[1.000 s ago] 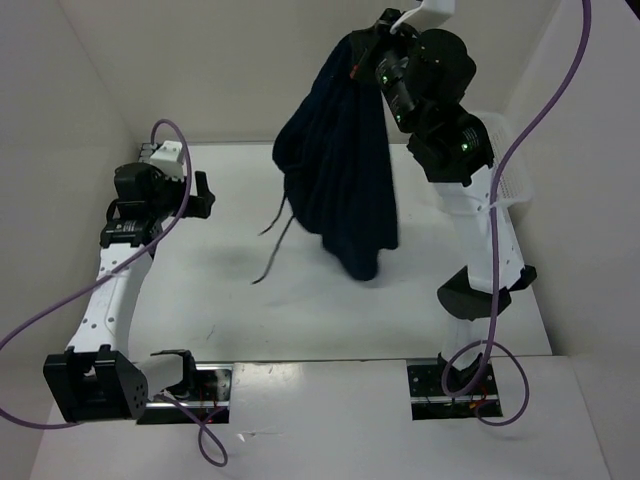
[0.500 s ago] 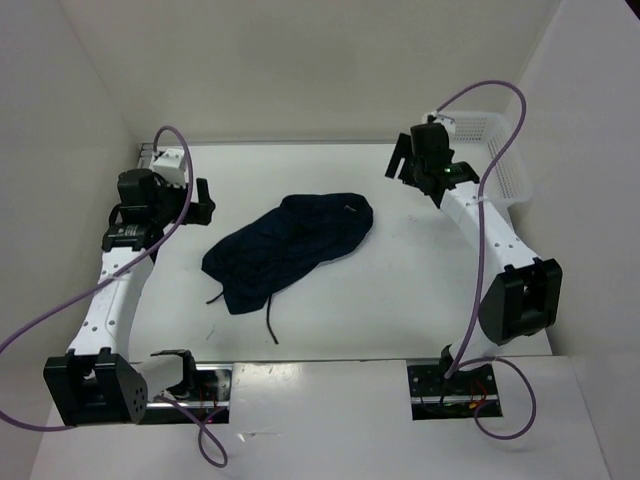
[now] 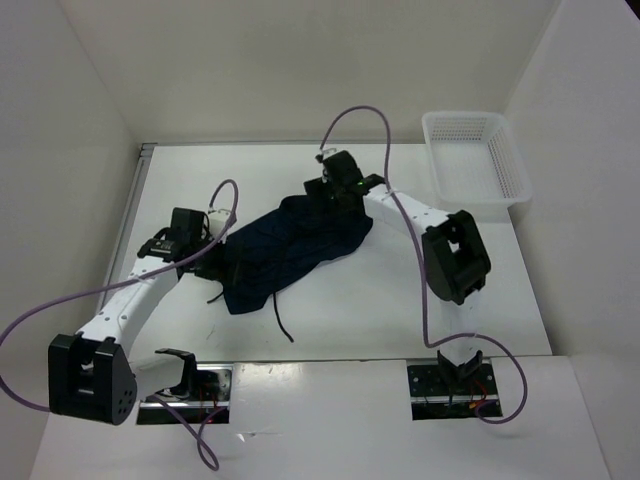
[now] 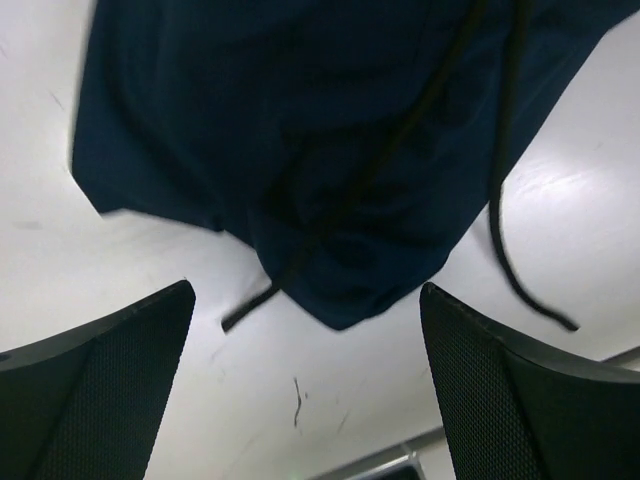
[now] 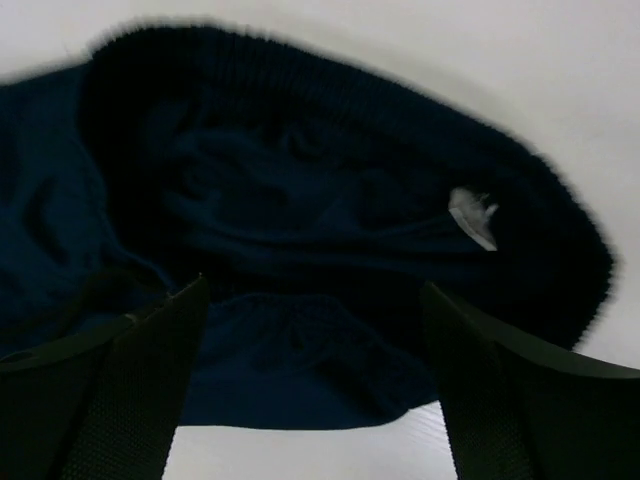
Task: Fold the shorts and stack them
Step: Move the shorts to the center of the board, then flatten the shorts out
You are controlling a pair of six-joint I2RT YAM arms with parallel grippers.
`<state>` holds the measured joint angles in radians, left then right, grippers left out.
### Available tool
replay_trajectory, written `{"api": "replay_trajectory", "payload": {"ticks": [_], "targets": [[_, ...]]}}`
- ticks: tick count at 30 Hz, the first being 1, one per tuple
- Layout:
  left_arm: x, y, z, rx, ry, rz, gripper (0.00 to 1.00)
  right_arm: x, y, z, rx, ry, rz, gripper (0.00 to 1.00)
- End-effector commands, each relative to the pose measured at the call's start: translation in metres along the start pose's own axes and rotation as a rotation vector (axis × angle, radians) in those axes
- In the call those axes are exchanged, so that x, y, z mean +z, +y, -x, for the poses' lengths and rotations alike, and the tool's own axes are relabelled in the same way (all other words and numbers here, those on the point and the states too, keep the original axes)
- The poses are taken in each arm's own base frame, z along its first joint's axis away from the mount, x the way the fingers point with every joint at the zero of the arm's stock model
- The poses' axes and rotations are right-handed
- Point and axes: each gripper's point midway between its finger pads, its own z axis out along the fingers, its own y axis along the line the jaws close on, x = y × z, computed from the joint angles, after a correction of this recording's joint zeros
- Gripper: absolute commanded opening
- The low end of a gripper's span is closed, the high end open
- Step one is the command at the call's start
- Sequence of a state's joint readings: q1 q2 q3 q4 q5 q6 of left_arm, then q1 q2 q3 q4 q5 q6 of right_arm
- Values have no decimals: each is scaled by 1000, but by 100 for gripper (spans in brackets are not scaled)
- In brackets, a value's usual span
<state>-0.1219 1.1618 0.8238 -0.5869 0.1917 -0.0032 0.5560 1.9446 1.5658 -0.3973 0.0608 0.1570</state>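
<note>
Shorts [image 3: 285,255] lie crumpled mid-table, well apart from basket [image 3: 470,160]. L gripper [image 4: 305,400] has jaws wide, nothing btwn them, just above the bunched left end where drawstring [image 4: 500,200] trails loose onto the table. R gripper [image 5: 315,390] is also wide & empty, over the waistband opening nr white tag [image 5: 472,217]. Risks: a pinch may catch one layer only, or just the cord, so fabric slips or bunches on lift. Uneven pull from both ends would likely twist it, and the fold goes crooked.
</note>
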Motion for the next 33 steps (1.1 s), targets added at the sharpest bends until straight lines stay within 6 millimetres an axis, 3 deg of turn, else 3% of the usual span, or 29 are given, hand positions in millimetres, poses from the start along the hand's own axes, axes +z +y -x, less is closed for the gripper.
{"api": "replay_trajectory", "payload": {"ticks": [1,5,10,17,19,23,24,25,26,27,30,33], "targets": [[1,5,-25,-6,81,38,100,13,12,-11,-119,35,32,93],[12,-8,-50,15,156,-8,100,37,2,-41,-146,110,-8,95],[31,-20,-53,55,161,-54,100,44,4,-64,-147,172,22,94],[54,-15,-50,95,139,-13,100,9,6,-67,-188,139,75,87],[60,-21,-49,120,129,-27,97,7,-6,-78,-201,145,19,87],[64,-33,-55,129,156,-78,64,23,-22,-94,-203,191,-63,83],[64,-33,-55,129,156,-78,52,27,-23,-90,-204,188,-76,80],[63,-35,-55,128,156,-90,34,31,-23,-93,-195,203,-79,70],[64,-34,-61,126,170,-90,30,36,-23,-97,-197,228,-82,63],[64,-35,-68,122,185,-99,27,37,-23,-99,-188,239,-85,43],[62,-37,-69,124,173,-110,3,35,-17,-100,-175,257,-52,14],[62,-33,-61,132,141,-80,0,14,-8,-72,-156,182,-19,9]]}}
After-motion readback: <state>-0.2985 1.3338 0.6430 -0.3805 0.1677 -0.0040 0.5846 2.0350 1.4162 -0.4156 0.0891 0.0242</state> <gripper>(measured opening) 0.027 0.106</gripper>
